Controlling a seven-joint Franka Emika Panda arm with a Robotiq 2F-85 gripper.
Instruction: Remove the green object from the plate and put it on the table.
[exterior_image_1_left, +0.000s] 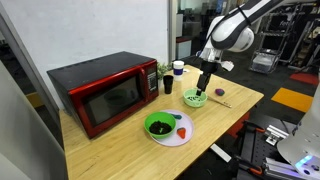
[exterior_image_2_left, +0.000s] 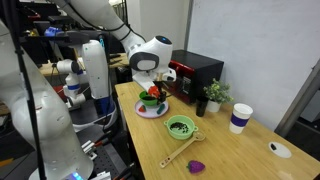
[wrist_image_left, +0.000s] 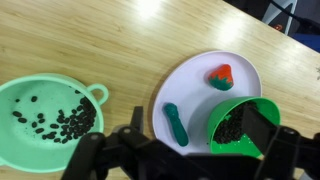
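Gripper (exterior_image_1_left: 205, 86) hovers over table (wrist_image_left: 120, 40), jaws released and wide, grasping nothing. Green object (wrist_image_left: 176, 123) lies on plate (wrist_image_left: 200, 85), beside bowl (wrist_image_left: 240, 120). Plate sits near table's long edge.

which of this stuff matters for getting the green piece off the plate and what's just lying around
For the job:
green object
plate
table

Just lying about:
red item
bowl on the plate
other bowl
microwave
plant
cup
purple item
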